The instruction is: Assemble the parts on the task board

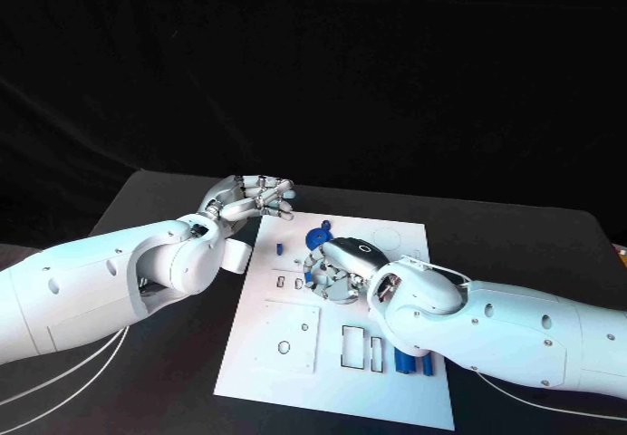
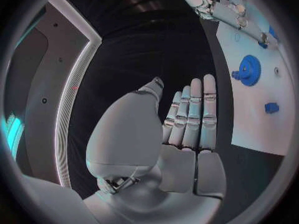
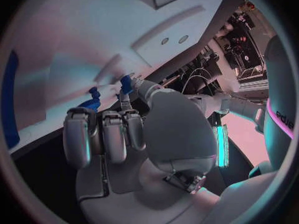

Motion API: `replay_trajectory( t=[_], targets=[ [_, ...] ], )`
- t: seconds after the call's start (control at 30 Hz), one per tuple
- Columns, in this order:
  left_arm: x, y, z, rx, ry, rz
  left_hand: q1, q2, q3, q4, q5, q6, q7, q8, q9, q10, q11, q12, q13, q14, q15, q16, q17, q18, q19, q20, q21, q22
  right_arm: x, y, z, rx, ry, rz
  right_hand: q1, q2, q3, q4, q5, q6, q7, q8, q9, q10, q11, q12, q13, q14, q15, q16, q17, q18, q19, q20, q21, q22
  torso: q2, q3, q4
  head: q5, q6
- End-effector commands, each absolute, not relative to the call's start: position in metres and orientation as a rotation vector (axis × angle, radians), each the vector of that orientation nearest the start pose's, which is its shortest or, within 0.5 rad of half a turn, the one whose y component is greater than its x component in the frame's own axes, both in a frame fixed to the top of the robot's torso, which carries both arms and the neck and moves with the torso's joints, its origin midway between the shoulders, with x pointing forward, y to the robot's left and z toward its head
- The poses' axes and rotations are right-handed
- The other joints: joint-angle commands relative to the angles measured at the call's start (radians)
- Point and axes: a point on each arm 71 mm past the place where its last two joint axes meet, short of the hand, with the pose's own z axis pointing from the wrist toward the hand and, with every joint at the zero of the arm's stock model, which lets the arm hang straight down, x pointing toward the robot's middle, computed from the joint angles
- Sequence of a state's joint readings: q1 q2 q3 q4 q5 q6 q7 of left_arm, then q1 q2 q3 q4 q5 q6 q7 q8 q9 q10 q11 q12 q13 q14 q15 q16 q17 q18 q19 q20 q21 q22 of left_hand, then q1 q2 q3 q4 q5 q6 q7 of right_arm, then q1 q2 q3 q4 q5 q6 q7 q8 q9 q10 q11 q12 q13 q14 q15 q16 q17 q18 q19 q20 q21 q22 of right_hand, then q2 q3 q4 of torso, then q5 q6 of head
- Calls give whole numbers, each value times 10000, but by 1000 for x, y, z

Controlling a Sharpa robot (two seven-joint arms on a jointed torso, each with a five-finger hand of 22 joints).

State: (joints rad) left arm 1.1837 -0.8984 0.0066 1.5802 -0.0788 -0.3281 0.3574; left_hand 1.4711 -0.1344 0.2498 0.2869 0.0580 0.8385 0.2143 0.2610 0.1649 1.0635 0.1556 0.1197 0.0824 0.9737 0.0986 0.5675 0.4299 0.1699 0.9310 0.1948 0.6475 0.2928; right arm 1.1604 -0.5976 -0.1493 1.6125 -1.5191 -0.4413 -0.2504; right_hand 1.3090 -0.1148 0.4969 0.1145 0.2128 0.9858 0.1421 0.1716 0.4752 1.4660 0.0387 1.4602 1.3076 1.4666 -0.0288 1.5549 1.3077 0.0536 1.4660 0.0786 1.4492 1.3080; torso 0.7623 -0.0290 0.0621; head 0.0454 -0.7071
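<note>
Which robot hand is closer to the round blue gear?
The right hand is closer, just below the blue gear over the task board. The left hand hangs off the board's far left corner.

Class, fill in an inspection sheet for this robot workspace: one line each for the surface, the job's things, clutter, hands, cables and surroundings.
Surface: black table, with the white task board lying in its middle.
Job's things: a blue gear near the board's far edge; blue bars at its near right; several open cut-outs in the plate.
Clutter: nothing seen.
Hands: left hand raised beside the board's far left corner, fingers straight together, holding nothing seen; right hand raised over the board's middle, fingers curled down; whether it grips a part cannot be told.
Cables: thin white cables trail under the arms.
Surroundings: dark backdrop behind the table.
</note>
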Motion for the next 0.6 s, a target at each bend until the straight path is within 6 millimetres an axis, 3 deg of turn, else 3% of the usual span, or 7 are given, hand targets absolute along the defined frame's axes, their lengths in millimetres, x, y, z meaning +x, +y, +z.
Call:
replay_trajectory(
  t=[0.03,0.6],
  targets=[
    [482,218,-164,-10542,14252,-15460,-75,21,-60,7,-32,44,94,17,16,-8,52,17,10,-66,29,34,12,114,-85,-4,64,12,423,-60,-221,-2895,16771,8219,-105,1,-11,27,12,333,-343,568,525,125,-91,-13,1369,944,-65,53,2160,-184,221,-47,32,1435,4,-4,-4,5,-12],
    [482,219,-165,-10556,14257,-15432,-75,21,-60,7,-32,44,94,17,16,-8,52,17,10,-66,29,34,12,114,-85,-4,64,12,424,-60,-227,-2896,16835,8129,-162,-37,-21,37,-15,330,-351,592,540,132,-98,-7,1377,945,-72,54,2164,-184,222,-54,30,1437,10,-13,0,23,-58]
  ],
)
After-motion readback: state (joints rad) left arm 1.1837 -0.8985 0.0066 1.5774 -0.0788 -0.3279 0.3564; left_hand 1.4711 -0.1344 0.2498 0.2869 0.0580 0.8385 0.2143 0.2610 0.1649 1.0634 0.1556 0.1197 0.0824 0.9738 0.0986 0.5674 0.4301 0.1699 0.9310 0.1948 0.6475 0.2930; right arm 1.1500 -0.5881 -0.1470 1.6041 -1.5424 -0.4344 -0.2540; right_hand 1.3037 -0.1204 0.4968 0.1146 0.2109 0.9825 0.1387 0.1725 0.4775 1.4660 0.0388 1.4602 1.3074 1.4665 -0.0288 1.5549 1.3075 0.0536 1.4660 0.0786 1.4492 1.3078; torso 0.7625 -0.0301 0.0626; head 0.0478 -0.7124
